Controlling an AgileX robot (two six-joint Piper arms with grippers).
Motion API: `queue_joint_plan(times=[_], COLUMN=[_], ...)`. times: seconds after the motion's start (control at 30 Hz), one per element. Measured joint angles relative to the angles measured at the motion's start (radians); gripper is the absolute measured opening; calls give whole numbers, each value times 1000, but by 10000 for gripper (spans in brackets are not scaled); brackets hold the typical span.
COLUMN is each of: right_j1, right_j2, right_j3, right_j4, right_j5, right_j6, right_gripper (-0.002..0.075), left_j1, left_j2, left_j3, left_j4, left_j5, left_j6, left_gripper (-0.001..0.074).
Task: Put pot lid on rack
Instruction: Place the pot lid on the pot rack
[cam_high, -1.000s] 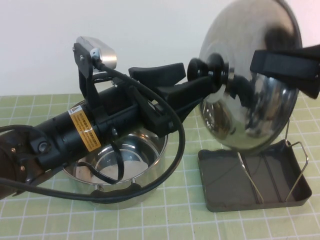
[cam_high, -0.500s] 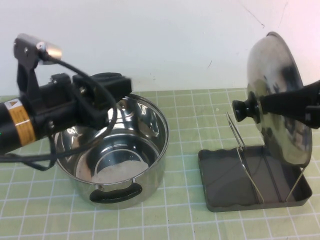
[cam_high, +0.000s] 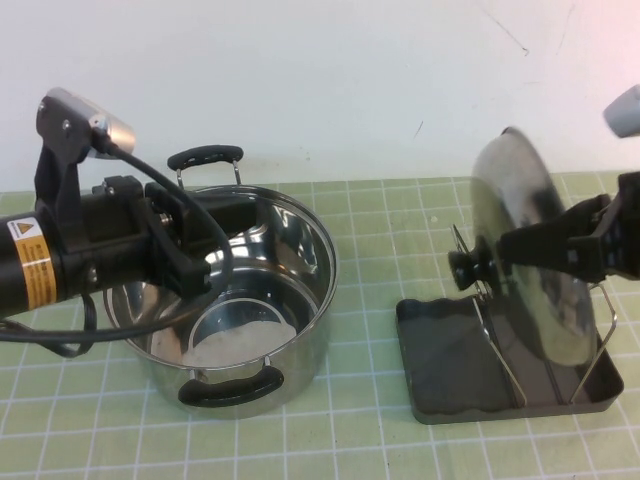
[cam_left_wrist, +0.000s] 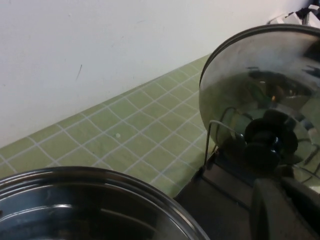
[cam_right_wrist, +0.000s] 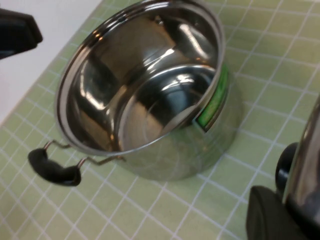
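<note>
The pot lid (cam_high: 525, 190) stands on edge, its black knob (cam_high: 466, 268) facing left. Its lower edge is down in the rack (cam_high: 445, 365), between the silver wire loops (cam_high: 492, 335). My right gripper (cam_high: 515, 248) reaches in from the right and is shut on the lid's rim, one finger across its domed face. In the right wrist view the lid (cam_right_wrist: 311, 165) and knob (cam_right_wrist: 283, 167) sit against that gripper's finger (cam_right_wrist: 272, 215). My left gripper (cam_high: 225, 235) hangs over the steel pot, well left of the rack. The left wrist view shows the lid (cam_left_wrist: 250, 75) and the rack (cam_left_wrist: 220, 192).
The deep steel pot (cam_high: 322, 262) with two black handles stands at the left, under my left arm; it also shows in the right wrist view (cam_right_wrist: 165, 150). A white wall runs close behind. Green tiled cloth lies bare between the pot and the rack.
My left arm has drawn back from the lid's knob to over the pot. My right gripper has lowered the lid, turned on edge, into the rack.
</note>
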Motion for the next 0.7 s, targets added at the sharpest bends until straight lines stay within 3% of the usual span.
queue_joint_plan(times=[0.23,0.47,0.7], right_j1=[0,0,0], right_j2=[37,39,3], right_j3=[0,0,0], right_j4=[19,34,2], right_j5=[28,28,30], right_j6=[-52,-96,-87], right_gripper=[73,297,323], left_j1=[0,0,0], left_j2=[0,0,-14], left_j3=[0,0,0], left_j4=[65,98,167], left_j5=[0,17,102], left_j6=[0,0,-44], left_gripper=[2,1,1])
